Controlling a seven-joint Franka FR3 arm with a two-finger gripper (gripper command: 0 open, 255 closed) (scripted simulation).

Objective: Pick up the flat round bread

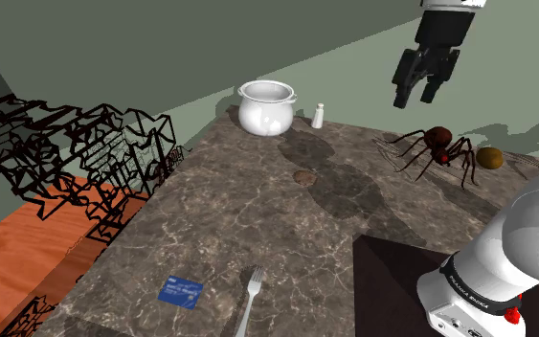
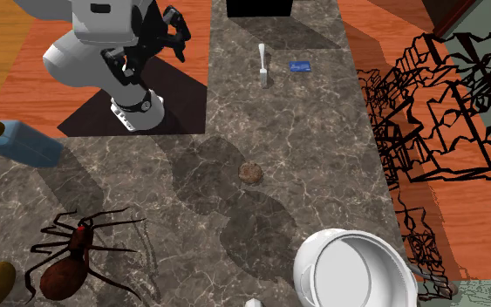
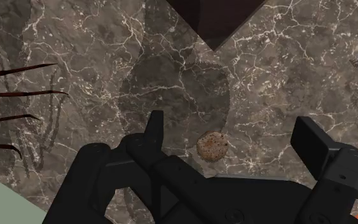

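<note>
Because the flat round bread, at the shoulder view's five o'clock from the white pot, looks thin, light and crumbly, the gripper, jaws spread empty, should pinch opposite edges gently.

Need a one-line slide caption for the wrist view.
Open hand poised above the small flat round bread lying on a dark marbled counter, not yet touching it.
</note>
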